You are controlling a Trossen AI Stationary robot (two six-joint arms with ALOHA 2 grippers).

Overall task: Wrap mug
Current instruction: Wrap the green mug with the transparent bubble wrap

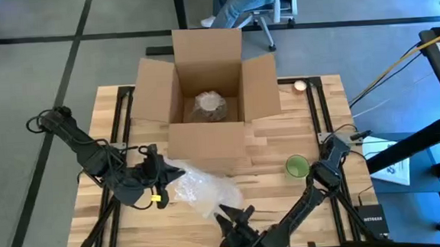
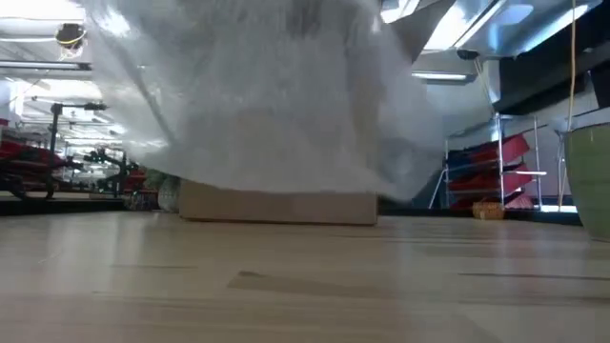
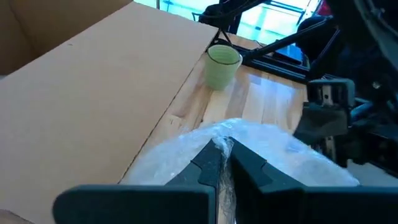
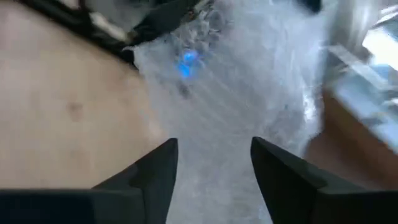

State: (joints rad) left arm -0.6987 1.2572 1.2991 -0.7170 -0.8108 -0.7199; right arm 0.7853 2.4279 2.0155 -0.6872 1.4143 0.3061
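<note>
The green mug [image 1: 297,165] stands upright on the wooden table, right of centre; the left wrist view shows the mug [image 3: 221,65] beside the box's wall, and the low view shows the mug [image 2: 591,176] at its right edge. A clear bubble-wrap sheet [image 1: 201,190] lies bunched left of the mug. My left gripper [image 1: 164,178] is shut on the sheet's left end. My right gripper [image 1: 229,215] stands open at the sheet's near edge, with the bubble-wrap sheet [image 4: 249,93] spread just beyond its fingers; I cannot tell whether they touch it. My left gripper pinches a bunched edge of the bubble wrap [image 3: 222,144] between its two fingers, coming level from the table's left. In the low view the bubble-wrap sheet [image 2: 267,95] hangs slack below the hold, its lower edge off the table top.
An open brown cardboard box [image 1: 210,93] stands at the table's far middle with a wrapped bundle [image 1: 211,106] inside. A small pale round thing [image 1: 300,85] lies to the right of the box. Bare wood lies between the sheet and the mug. A seated person [image 1: 243,3] is beyond the table.
</note>
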